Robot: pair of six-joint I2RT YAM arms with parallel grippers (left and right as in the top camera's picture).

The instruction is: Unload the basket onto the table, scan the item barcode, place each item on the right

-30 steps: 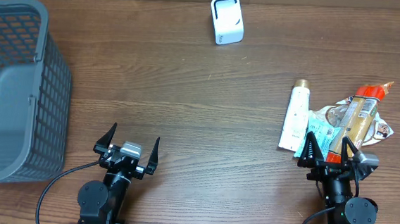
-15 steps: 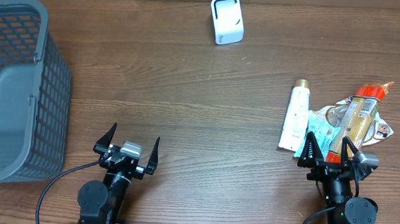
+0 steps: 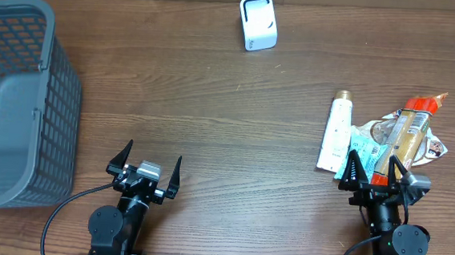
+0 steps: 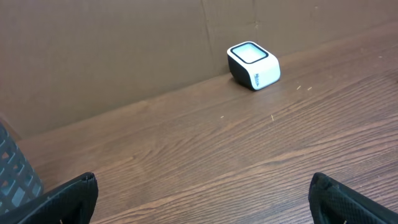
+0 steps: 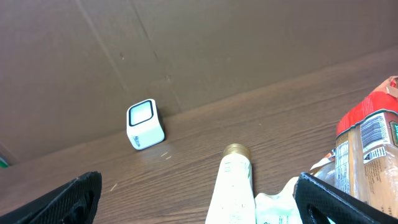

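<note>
Left gripper (image 3: 154, 152) and right gripper (image 3: 372, 157) at bottom edge, fingers spread wide, empty. Scanner (image 3: 258, 23) top centre; tube (image 3: 335, 135) mid-right; basket (image 3: 59, 124) far left.

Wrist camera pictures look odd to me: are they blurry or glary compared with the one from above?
Overhead: even light, crisp wood grain on the table, only faint shadows. Left wrist: the white scanner is sharp, its top window shows a pale sheen; the left gripper's fingers are dark and soft. Right wrist: the right gripper's fingers are equally soft; the cream tube is fairly sharp.
</note>
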